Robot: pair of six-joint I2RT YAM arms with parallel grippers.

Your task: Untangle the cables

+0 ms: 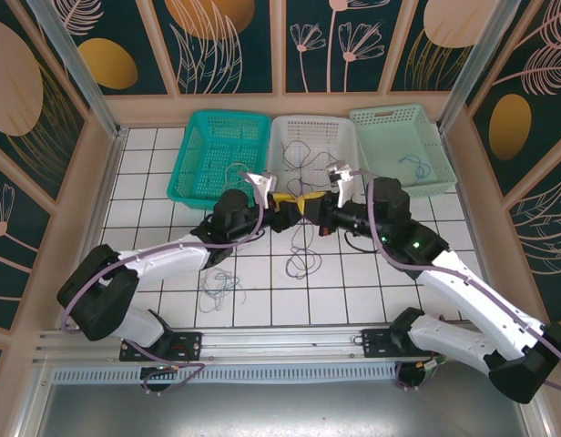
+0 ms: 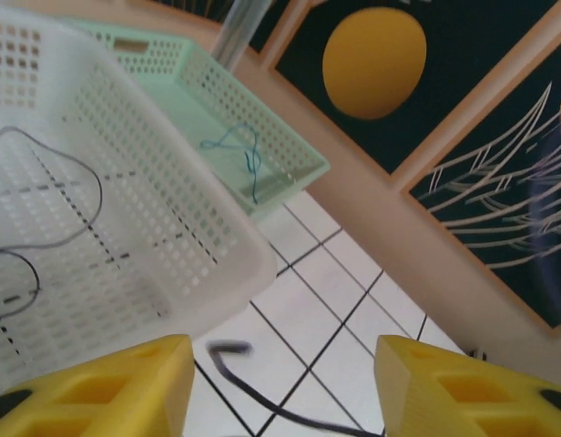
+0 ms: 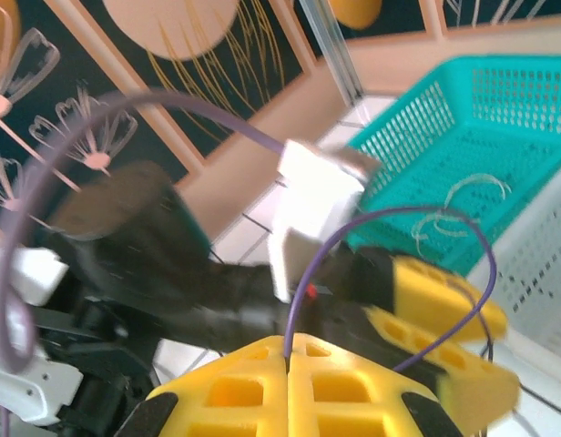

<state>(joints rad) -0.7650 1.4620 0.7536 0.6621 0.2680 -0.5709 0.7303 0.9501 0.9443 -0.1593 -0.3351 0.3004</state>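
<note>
Cable (image 2: 228,348) lying between parted fingers (image 2: 107,387) of left hand (image 2: 282,364), right hand (image 3: 290,350) closed

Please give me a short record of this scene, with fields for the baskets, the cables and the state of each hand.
baskets: teal basket, white basket, pale green basket, in a row at the far side of the table
in baskets: pale cable in teal, dark cable in white, blue cable in green
on table: pale grey cables, dark loop
left hand: open, dark cable end between its fingers
right hand: shut; grip on a cable cannot be told
</note>
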